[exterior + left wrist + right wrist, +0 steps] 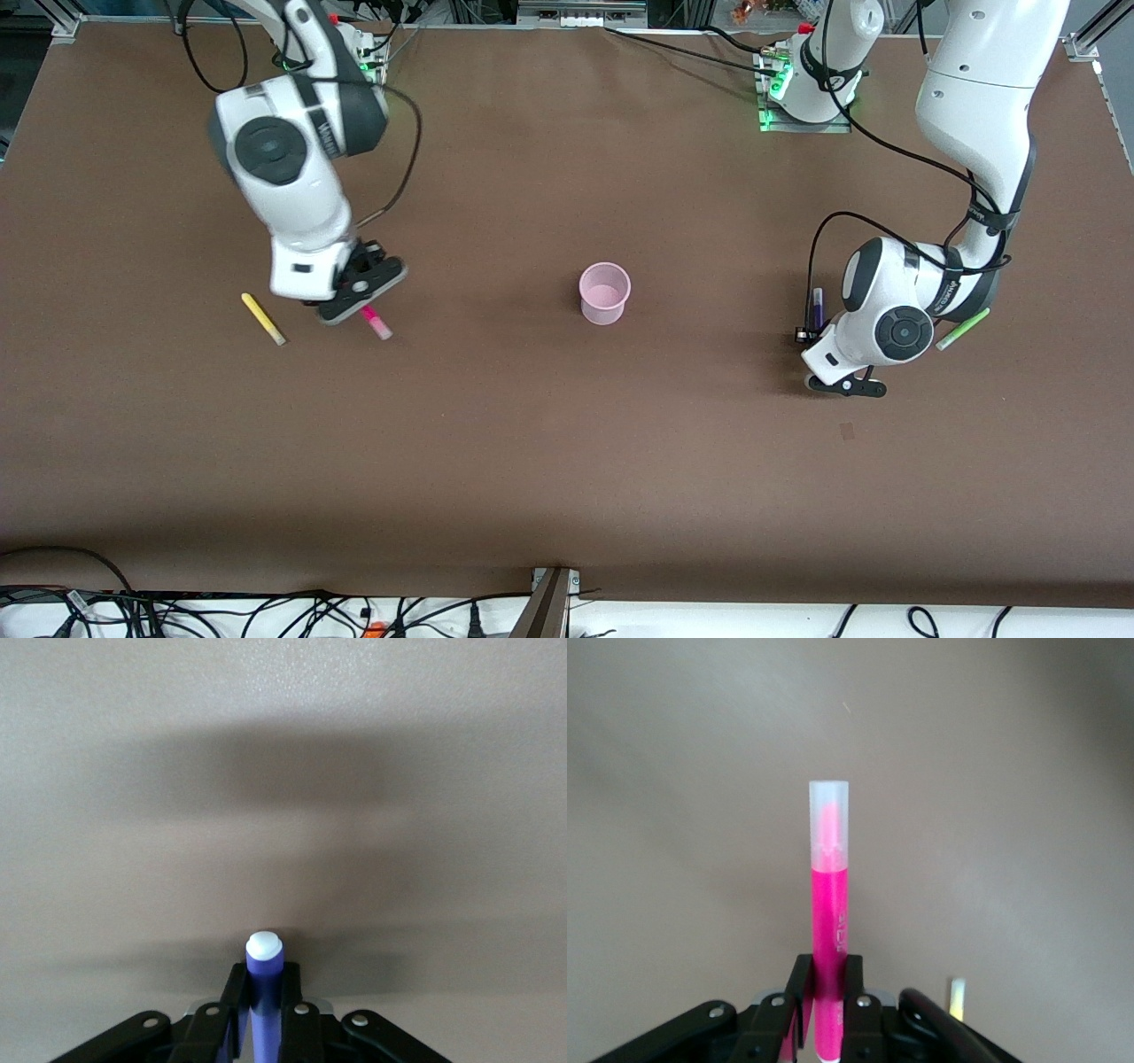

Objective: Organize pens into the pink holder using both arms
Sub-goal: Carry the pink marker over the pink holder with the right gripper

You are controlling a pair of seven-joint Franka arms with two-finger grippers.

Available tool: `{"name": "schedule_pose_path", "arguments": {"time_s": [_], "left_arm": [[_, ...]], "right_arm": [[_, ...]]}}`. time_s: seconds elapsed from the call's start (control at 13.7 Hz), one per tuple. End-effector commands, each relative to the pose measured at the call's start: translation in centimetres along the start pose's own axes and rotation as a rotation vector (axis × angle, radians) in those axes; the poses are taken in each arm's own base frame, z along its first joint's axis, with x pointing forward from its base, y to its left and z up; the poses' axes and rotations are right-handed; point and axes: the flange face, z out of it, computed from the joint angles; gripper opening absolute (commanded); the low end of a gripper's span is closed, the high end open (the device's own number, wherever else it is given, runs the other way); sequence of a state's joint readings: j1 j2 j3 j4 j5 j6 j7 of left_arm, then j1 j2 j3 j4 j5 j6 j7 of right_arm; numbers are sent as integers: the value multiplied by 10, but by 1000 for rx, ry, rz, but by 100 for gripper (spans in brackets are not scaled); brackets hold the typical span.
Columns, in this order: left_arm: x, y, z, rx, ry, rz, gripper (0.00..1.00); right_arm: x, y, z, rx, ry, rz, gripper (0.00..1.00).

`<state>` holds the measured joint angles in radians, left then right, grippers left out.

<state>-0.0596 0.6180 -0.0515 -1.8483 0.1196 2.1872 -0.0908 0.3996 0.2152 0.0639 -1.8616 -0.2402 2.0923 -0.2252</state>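
- The pink holder (605, 293) stands in the middle of the bench (567, 461) and I see no pens in it, so no pen is put away yet.
- My right tool (365, 306) is closed tight on the magenta-pink pen (376, 322). It is high over the bench toward the right arm's end, well apart from the holder.
- My left tool (808, 334) is closed tight on the dark purple-blue pen (816, 308), down near the bench toward the left arm's end.
- The yellow pen (263, 318) lies flat on the bench near my right tool. The light green pen (963, 328) lies beside my left arm. Nothing holds these two.
- I think all four pens must go into the holder, these two held ones first.
- The front view shows all four pens and the holder together. The wrist views do not show the holder at all.
- The right wrist view shows the magenta-pink pen (829, 904) pinched between my fingers (799, 1001), with its clear cap pointing away.
- The left wrist view shows the purple-blue pen (263, 979) gripped the same way, only its white tip sticking out.
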Motion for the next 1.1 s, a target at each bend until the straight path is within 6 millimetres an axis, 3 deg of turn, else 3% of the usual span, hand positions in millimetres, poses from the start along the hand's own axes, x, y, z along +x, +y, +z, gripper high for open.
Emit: {"name": "schedule_pose_path", "arguments": {"time_s": [0.0, 0.22, 0.37, 0.73, 1.02], "left_arm": [[0, 4, -20, 3, 16, 21, 0], [-4, 44, -71, -11, -9, 89, 0], [1, 47, -95, -14, -1, 96, 0], [12, 10, -142, -145, 24, 184, 0], [14, -15, -148, -292, 76, 318, 0]], "right_arm": [[46, -57, -16, -91, 10, -128, 0], [93, -115, -35, -133, 77, -233, 0], [117, -163, -34, -199, 66, -331, 0], [138, -270, 2, -333, -30, -518, 0], [137, -304, 12, -429, -60, -498, 0]]}}
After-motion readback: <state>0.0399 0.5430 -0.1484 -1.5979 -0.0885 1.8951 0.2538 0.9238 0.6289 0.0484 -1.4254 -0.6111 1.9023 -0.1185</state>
